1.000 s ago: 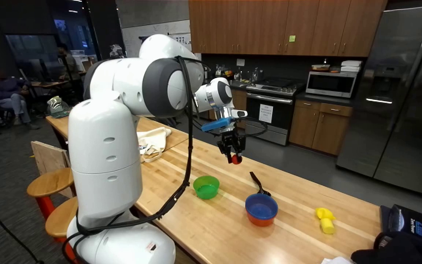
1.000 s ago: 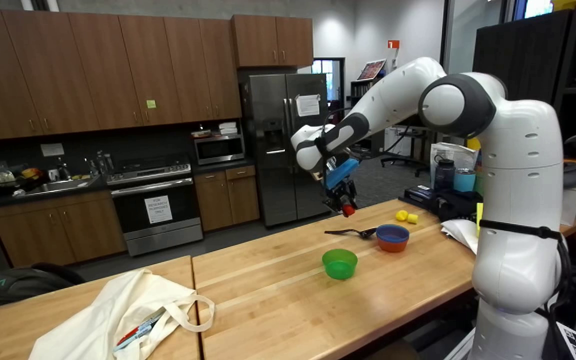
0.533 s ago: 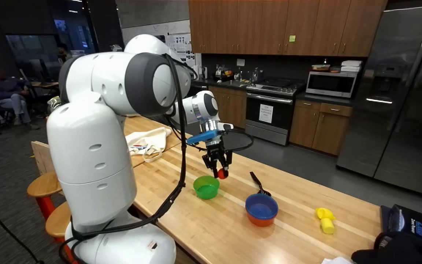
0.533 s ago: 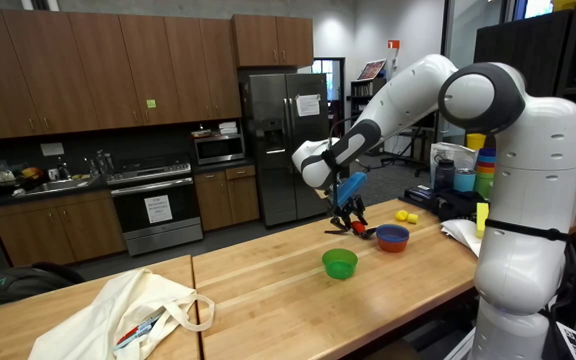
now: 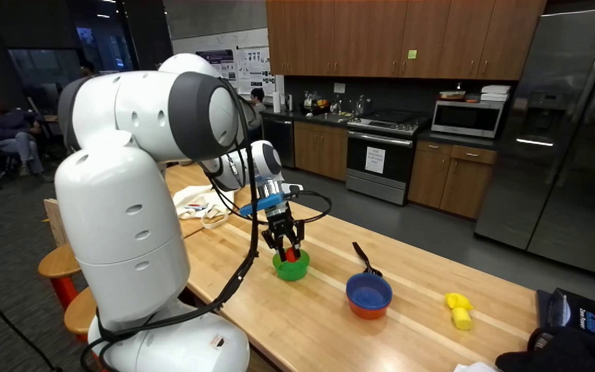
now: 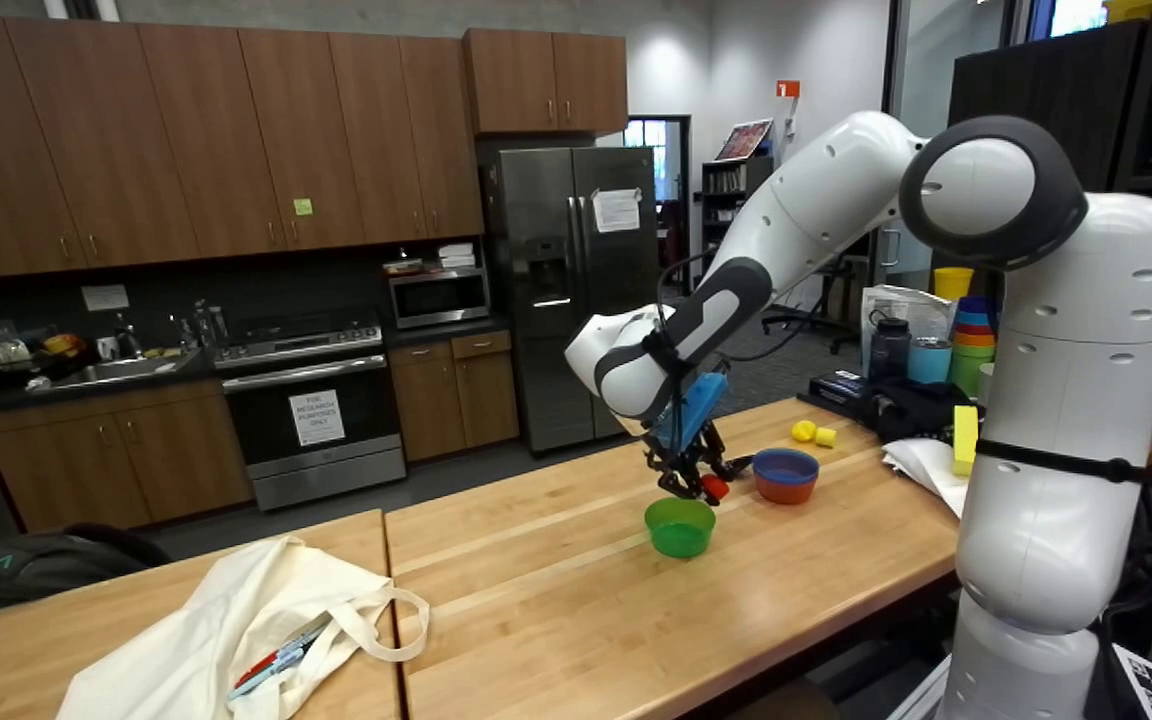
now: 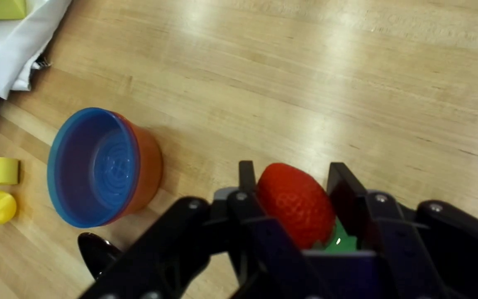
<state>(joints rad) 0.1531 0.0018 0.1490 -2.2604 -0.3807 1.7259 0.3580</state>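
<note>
My gripper (image 7: 294, 176) is shut on a red strawberry (image 7: 295, 203), which sits tilted between the two black fingers. In an exterior view the gripper (image 5: 290, 254) points down at the green bowl (image 5: 291, 271), and the strawberry overlaps the bowl's far rim. From another angle the strawberry (image 6: 715, 487) hangs just above and behind the green bowl (image 6: 680, 535). Below the fingers in the wrist view, a bit of the green bowl (image 7: 342, 243) shows; the rest is hidden by the gripper. A blue bowl (image 7: 93, 166) sits nested in an orange bowl (image 7: 149, 166) to the left.
A black utensil (image 5: 360, 253) lies beside the nested bowls. Two yellow items, a rounded one (image 5: 457, 300) and a cylinder (image 5: 462, 319), rest farther along the wooden table (image 5: 318, 330). A cream tote bag (image 6: 226, 620) and a black box (image 5: 581, 315) lie toward opposite ends.
With the strawberry in its grip, the gripper has come down and across to the green bowl. The arm has swung back toward its base; the bowls have stayed put.
</note>
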